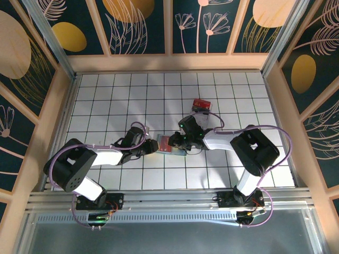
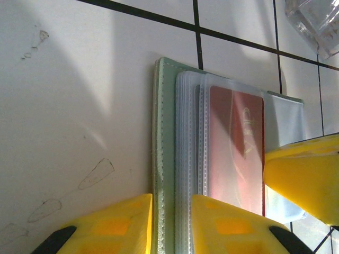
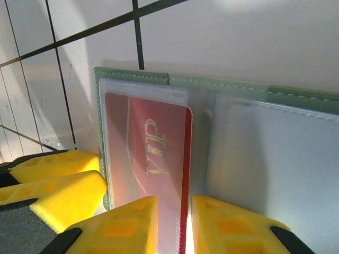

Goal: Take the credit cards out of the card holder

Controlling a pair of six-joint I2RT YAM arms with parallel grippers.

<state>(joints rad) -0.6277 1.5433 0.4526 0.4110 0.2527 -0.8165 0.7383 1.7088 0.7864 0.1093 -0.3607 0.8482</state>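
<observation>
The card holder (image 1: 170,144) lies open on the white tiles between my two grippers. In the left wrist view its green cover (image 2: 165,132) carries clear sleeves, and a dark red credit card (image 2: 235,143) sits in one of them. My left gripper (image 2: 172,225) is part open beside the holder's stitched edge and sleeve stack, which show in the gap between its yellow fingers. In the right wrist view the red card (image 3: 153,153) reads "VIP", and its bare edge sticks out of the sleeve. My right gripper (image 3: 175,227) is part open over that edge. The holder's other panel (image 3: 275,153) shows pale sleeves.
A clear plastic box (image 1: 202,106) with red contents stands just behind the right arm; its corner (image 2: 315,21) shows in the left wrist view. Wooden walls (image 1: 63,106) frame the tiled floor on three sides. My left fingers (image 3: 53,180) are close beside the holder's end.
</observation>
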